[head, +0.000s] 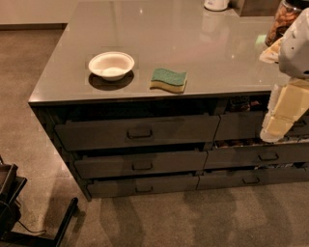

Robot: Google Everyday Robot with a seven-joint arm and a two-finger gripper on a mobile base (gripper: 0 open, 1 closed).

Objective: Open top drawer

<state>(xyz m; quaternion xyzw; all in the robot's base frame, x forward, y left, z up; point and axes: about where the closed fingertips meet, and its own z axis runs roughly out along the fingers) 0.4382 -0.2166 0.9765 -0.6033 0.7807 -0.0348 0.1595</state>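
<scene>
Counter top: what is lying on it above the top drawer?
A white bowl and a green-and-yellow sponge lie above the top drawer. The gripper hangs at the right, hiding part of the counter behind it.

Glossy grey counter island (pixel 193 43), brown floor (pixel 169 217), pale wall (pixel 34 12) top left, warm light, tool (pixel 274 131) at right edge.

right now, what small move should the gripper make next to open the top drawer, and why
Probably sweep left in view: the cream gripper hangs at the right edge, far from the small rectangular loop pull centred on the wide dark grey top drawer.
</scene>
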